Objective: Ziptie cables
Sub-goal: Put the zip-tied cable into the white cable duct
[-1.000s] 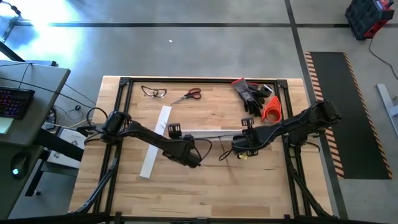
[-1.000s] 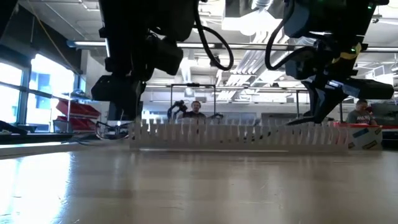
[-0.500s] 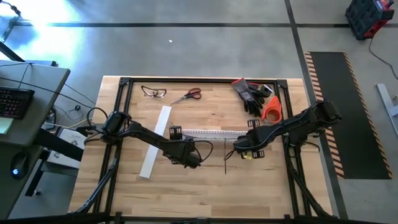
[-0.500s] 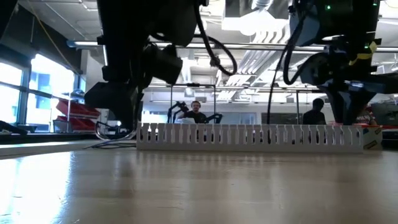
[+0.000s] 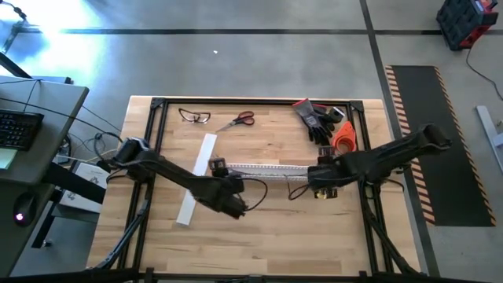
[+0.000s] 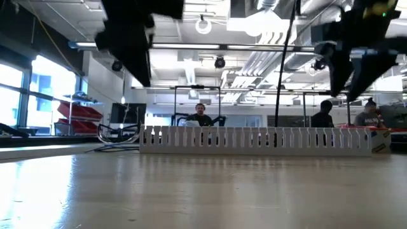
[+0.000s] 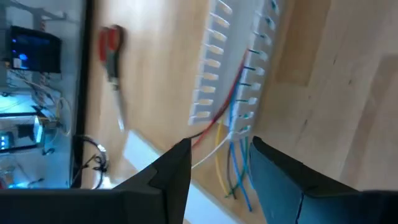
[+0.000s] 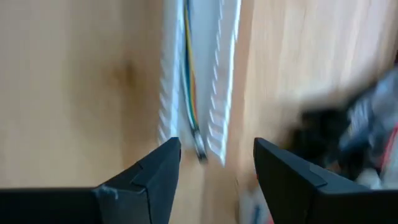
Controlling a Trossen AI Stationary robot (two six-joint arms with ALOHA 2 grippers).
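From above, the right hand (image 5: 317, 186) is seen drawn back toward the right end of the white slotted channel (image 5: 263, 167), where a second earlier it sat only slightly further left; the left hand (image 5: 236, 203) is set just below the channel's left end, little shifted. From table height, both hands have been lifted: the channel (image 6: 254, 140), earlier flanked by dark fingers, is now seen whole on the counter (image 6: 191, 191), with only dark arm parts at the upper corners and people in the room behind. Past the left wrist, the cables (image 7: 239, 118) are seen lying inside the channel (image 7: 214, 62), red, white, yellow and blue strands spilling out of its end onto the wood, red-handled scissors (image 7: 112, 53) lying well apart; the left fingers (image 7: 177, 171) are held apart with nothing between them. Past the right wrist, the cables (image 8: 189, 81) run down the middle of the channel (image 8: 168, 81) to its other end, and the right fingers (image 8: 161, 168) are part open and empty, having been opened within the last second. The wires appear to have been let go in the trough, so laying them seems done; no tie can be made out around them, and the binding is judged still to come
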